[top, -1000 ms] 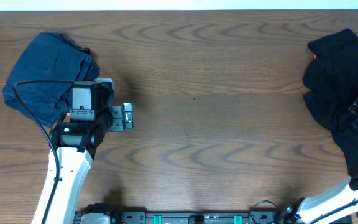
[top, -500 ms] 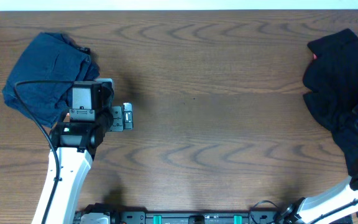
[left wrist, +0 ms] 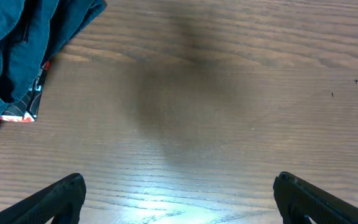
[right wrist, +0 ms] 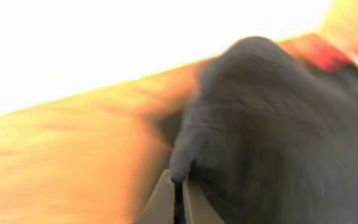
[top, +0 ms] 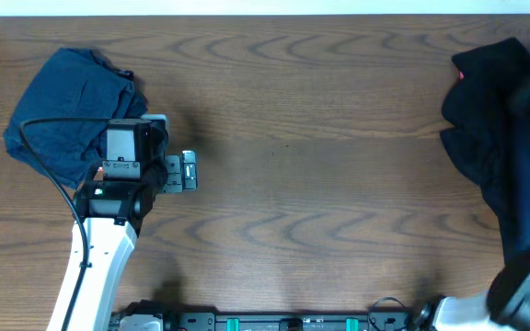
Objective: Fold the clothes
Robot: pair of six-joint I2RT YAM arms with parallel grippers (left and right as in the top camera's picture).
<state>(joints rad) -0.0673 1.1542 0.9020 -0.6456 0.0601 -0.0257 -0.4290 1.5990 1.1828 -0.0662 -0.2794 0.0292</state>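
At the far left of the table (top: 320, 165) lies the navy garment (top: 67, 115), a rumpled heap resting on the wood near the back edge. My left arm (top: 118, 184) comes up beside the heap's right-hand edge, and its black cable arches over the cloth. In my left wrist view the same navy garment (left wrist: 17, 50) fills the upper left corner. A small red-and-white tag (left wrist: 22, 111) pokes out from under its edge onto the wood. My left gripper (left wrist: 179, 180) hangs over the table with its fingers (left wrist: 61, 196) spread wide, one at each lower corner of the view. Only wood grain shows between them, and they are apart from the cloth.

Over at the right edge sits the black garment (top: 486, 119), bunched up, with a small red patch (top: 463, 75) on its upper left side. My right arm (top: 513, 285) shows from above reaching up from the lower right, with its gripper only a dark blurred streak across this cloth, so I cannot tell from that view where its fingers are. My right wrist view is badly blurred and washed out with light. Even so, my right gripper (right wrist: 179, 186) shows its two pale fingers drawn close together at the bottom, with just a thin dark slit between them. A nub of another navy garment (right wrist: 260, 124) rises straight out of that slit, so I am pinching a fold of it. A red smear (right wrist: 331, 53) sits at the upper right of the cloth.
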